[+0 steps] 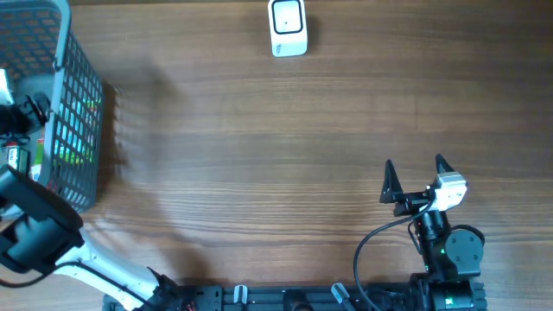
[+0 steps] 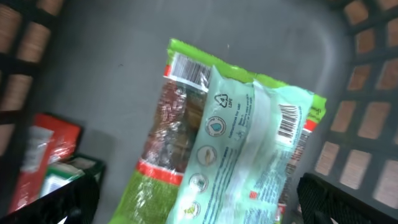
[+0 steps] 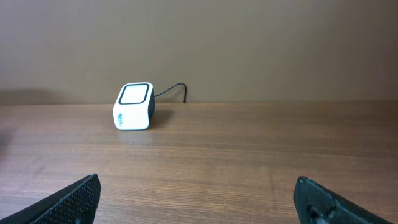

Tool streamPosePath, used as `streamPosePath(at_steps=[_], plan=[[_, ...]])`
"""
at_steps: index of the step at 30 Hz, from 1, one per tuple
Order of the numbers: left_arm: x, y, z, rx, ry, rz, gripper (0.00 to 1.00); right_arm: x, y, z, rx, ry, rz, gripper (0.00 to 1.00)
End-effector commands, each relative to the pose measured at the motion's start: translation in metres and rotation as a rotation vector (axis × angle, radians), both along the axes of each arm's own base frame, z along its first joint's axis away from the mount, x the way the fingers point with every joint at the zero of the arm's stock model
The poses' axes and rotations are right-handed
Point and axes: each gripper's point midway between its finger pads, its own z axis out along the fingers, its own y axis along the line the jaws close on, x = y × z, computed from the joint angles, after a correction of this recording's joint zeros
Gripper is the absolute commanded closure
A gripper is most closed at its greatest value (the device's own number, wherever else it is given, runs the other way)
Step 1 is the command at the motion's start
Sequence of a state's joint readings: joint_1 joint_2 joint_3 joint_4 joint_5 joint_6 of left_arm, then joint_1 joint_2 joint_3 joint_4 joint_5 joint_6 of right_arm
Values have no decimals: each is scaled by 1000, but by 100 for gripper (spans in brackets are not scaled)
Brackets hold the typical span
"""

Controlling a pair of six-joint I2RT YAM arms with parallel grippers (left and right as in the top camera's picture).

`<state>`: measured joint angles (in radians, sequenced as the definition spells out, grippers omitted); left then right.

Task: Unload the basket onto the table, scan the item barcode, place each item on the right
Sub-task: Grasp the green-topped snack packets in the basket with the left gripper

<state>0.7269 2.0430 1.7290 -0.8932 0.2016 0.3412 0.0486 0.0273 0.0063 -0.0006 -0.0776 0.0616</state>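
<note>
Green snack packet [image 2: 236, 143] lies in the mesh basket [image 1: 82, 130] beneath the released left jaws; right jaws, also released, hold nothing. Grip should take a packet edge, leaving its barcode [image 2: 290, 121] clear for the scanner [image 1: 288, 28].

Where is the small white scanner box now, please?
In the overhead view the small white scanner box stands at the far edge of the wooden table, near its middle, far right of the grey mesh basket.

Overhead looks straight down on the tabletop [image 1: 259, 138]. Left wrist camera peers close into the basket [image 1: 82, 104]; right wrist sits low, facing the distant scanner [image 3: 134, 107], which overhead shares too.
</note>
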Motion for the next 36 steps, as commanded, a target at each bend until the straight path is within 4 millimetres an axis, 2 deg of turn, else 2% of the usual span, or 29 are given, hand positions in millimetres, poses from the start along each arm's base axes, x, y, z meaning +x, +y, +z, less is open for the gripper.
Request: streamPosePath(at_steps=[1, 4, 8, 16, 26, 36], plan=[[6, -11, -30, -80, 3, -96, 0, 0, -2, 0, -9, -1, -12, 0], [5, -13, -51, -102, 35, -132, 0, 0, -2, 0, -9, -1, -12, 0], [6, -17, -63, -110, 38, -198, 0, 0, -2, 0, -9, -1, -12, 0], [18, -15, -57, -80, -23, -258, 0, 0, -2, 0, -9, -1, -12, 0], [34, 0, -13, 23, -112, -263, 0, 0, -2, 0, -9, -1, -12, 0], [23, -16, -31, -42, -76, -289, 0, 0, -2, 0, -9, -1, -12, 0]])
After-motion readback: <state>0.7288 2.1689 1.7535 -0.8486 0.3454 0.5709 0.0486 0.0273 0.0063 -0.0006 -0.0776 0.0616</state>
